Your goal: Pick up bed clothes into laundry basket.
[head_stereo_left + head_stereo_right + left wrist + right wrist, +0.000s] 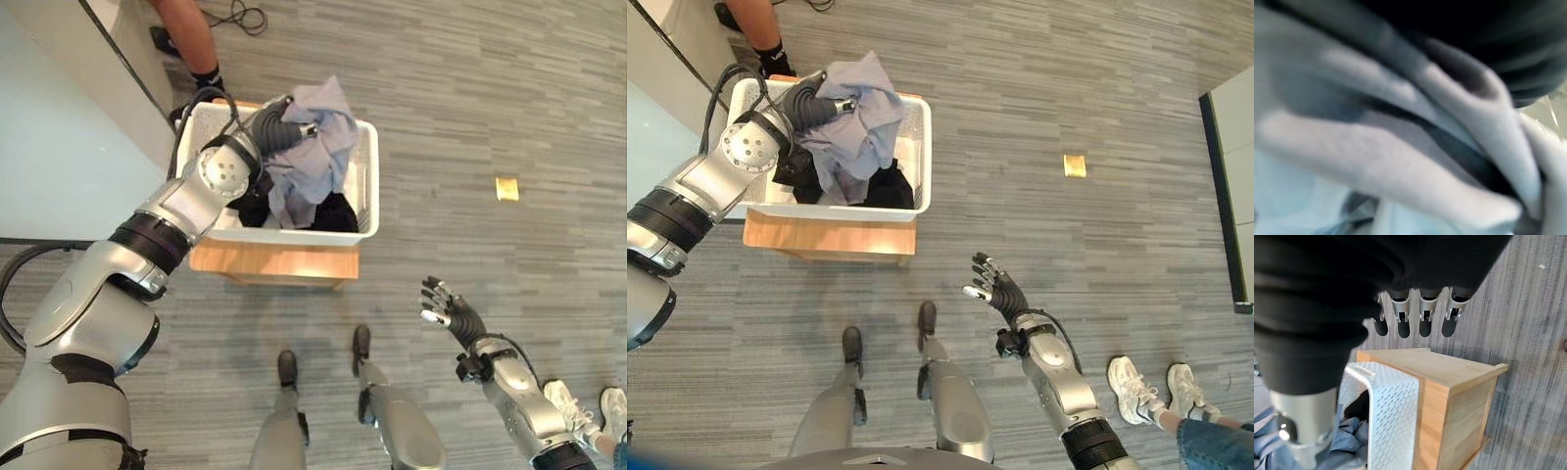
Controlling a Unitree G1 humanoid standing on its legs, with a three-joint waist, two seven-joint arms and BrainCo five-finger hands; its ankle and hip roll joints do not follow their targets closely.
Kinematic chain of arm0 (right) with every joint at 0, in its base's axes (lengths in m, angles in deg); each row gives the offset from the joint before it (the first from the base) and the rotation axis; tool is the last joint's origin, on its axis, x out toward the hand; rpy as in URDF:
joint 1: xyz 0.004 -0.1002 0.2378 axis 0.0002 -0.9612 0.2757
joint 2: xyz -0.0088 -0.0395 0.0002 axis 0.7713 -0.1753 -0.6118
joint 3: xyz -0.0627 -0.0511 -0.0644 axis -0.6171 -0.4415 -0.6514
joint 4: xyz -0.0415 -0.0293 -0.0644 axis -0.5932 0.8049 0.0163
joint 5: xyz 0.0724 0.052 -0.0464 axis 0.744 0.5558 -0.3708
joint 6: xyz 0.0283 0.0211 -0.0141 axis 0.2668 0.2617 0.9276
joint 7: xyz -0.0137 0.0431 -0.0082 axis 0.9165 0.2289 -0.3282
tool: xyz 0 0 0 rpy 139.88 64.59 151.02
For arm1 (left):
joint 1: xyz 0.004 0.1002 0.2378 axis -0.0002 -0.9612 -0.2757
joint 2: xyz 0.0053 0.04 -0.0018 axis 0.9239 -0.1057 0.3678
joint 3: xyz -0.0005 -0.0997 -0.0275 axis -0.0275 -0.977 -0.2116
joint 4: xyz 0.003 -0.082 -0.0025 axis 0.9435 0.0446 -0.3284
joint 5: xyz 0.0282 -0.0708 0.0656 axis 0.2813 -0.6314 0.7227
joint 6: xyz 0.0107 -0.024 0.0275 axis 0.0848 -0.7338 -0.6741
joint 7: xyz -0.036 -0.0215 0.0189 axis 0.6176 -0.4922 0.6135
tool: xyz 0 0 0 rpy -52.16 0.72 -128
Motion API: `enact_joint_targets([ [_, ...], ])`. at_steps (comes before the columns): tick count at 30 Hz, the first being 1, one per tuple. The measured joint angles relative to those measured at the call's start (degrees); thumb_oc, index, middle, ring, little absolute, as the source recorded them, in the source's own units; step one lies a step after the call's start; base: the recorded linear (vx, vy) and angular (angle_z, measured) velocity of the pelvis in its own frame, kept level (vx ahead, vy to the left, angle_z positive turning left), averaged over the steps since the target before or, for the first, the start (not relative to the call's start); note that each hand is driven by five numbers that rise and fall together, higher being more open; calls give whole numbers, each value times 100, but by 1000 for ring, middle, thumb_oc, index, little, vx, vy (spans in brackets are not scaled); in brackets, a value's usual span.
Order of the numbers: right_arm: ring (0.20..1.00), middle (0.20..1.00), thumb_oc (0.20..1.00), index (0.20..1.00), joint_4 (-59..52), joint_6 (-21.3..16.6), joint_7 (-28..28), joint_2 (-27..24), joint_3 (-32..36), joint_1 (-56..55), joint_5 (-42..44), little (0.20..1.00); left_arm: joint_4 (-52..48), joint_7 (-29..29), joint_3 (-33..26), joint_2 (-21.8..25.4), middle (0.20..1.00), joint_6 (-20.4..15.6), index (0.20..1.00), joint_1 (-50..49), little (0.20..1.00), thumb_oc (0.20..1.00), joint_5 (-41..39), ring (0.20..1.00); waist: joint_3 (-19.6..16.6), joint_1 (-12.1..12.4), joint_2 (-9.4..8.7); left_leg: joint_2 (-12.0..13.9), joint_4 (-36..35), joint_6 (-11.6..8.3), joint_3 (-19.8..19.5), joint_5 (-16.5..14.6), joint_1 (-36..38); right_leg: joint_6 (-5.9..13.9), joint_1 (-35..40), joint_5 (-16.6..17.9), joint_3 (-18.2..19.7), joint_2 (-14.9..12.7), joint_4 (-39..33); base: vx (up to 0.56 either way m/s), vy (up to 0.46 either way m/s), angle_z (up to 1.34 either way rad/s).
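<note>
Grey floor; white basket (364, 186) (on wooden stand (274, 262)) holds grey cloth (318, 147).

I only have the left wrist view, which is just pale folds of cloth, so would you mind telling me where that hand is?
Observer: The left hand is over the white laundry basket, buried in a grey-blue garment.
Operator: Thank you. Is anything else in the basket?
Observer: Dark clothes lie under the garment.
Operator: What does the basket stand on?
Observer: A wooden box on the floor.
Operator: And the other hand?
Observer: The right hand hangs open over the floor, holding nothing.
</note>
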Motion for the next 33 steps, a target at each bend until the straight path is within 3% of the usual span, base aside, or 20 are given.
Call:
enact_joint_targets([
  [4, 1000, 1000, 1000, 1000, -19, -139, 1, -15, -6, 12, -16, 1000, 68, 196, 111, -57, 200, -2, 200, 66, 200, 200, 934, 200, 54, -91, 4, 7, 0, 3, -2, 3, -39, -3, -48, 2, -1, 7, 0, 0, 0, 0],
  [11, 1000, 1000, 1000, 1000, -211, -223, 12, -118, -18, 47, -16, 1000, 515, 385, 106, -378, 200, 19, 200, 125, 200, 200, 1473, 200, 168, -92, 19, 20, 1, 3, -5, 3, -47, -29, -57, 22, -21, 19, 1, 0, 0, 0],
  [12, 1000, 1000, 1000, 1000, -223, -230, 12, -119, -17, 45, -16, 1000, 530, 386, 105, -384, 583, 16, 583, 123, 583, 583, 1485, 583, 169, -95, 16, 20, 1, 3, -4, 3, -49, -31, -60, 23, -20, 21, 1, 0, 0, 0],
  [13, 1000, 1000, 1000, 1000, -224, -239, 11, -119, -20, 49, -16, 1000, 713, 413, 11, -482, 583, 18, 583, 126, 583, 583, 1484, 583, 170, -88, 18, 20, 1, 3, -4, 3, -47, -36, -59, 27, -21, 20, 1, 0, 0, 0],
  [14, 1000, 1000, 1000, 1000, -227, -240, 11, -119, -22, 48, -16, 1000, 796, 429, -20, -498, 1000, 41, 1000, 126, 1000, 1000, 1483, 1000, 172, -95, 14, 21, 1, 3, -3, 3, -48, -37, -60, 28, -21, 21, 1, 0, 0, 0],
  [25, 1000, 1000, 1000, 1000, -224, -233, 17, -122, -35, 50, -18, 1000, 885, 460, -266, -332, 1000, 125, 1000, 188, 1000, 1000, 1391, 1000, 171, -81, 15, 25, 0, 5, -3, 6, 19, -42, 11, 31, -21, 22, 1, 0, 0, 0],
  [32, 1000, 1000, 1000, 1000, -223, -217, 30, -123, -21, 44, -23, 1000, -220, 383, -714, 281, 1000, 0, 1000, -134, 1000, 1000, 928, 1000, 168, 47, 28, 82, 0, -6, -25, 17, 136, -47, 142, 35, -83, 38, 1, 10, -9, 3],
  [33, 1000, 1000, 1000, 1000, -212, -213, 29, -121, -4, 60, -24, 1000, -560, 366, -1154, 336, 1000, -63, 1000, -479, 1000, 1000, 623, 1000, 172, 82, 56, 88, -1, -9, -38, 14, 177, -47, 188, 33, -92, 12, 1, 39, -9, -1],
])
